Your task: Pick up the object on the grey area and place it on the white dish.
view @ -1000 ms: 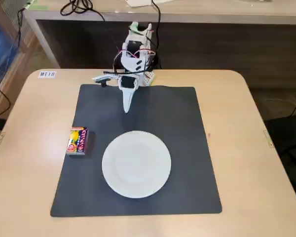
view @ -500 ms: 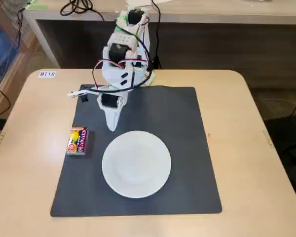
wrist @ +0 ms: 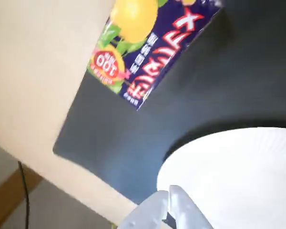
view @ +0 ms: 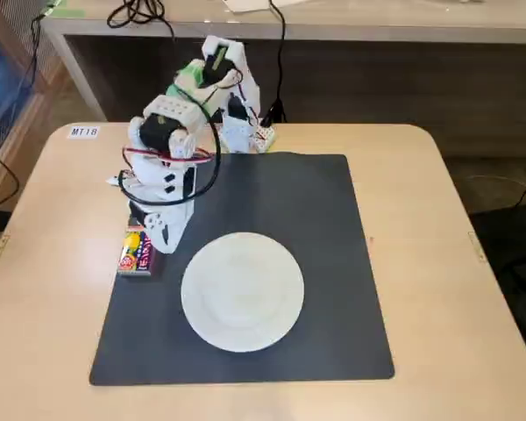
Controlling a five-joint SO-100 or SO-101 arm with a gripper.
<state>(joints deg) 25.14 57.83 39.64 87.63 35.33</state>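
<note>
- Packet (view: 136, 253): one, small, flat, rectangular, glossy printed wrapper. Yellow fruit picture, red round badge, pink lettering on a dark ground in the wrist view (wrist: 148, 47). It lies at centre left of the fixed view, on the left edge of the mat, partly overhanging onto the tabletop; in the wrist view it fills the upper centre.
- Grey mat (view: 324, 228): one, large, roughly square, matte charcoal sheet, thin and flat, covering the middle of the table. Its corner shows at lower left of the wrist view (wrist: 100, 143).
- White dish (view: 243, 291): one, round, plain, smooth, with a shallow rim. Sits on the mat in the lower centre of the fixed view, well right of the packet and not touching it; it is seen at lower right of the wrist view (wrist: 238, 176).
- Table (view: 438, 351): one, beige, smooth top with rounded corners; a small white label (view: 83, 132) at upper left.
- Arm (view: 180, 140): one, white plastic segments with black motors, red and black wiring, based at the mat's upper edge.
- Gripper (view: 153, 237): one, white two-finger claw, pointing down just above and beside the packet. The fingers (wrist: 181, 210) at the bottom of the wrist view lie close together, with nothing between them.
</note>
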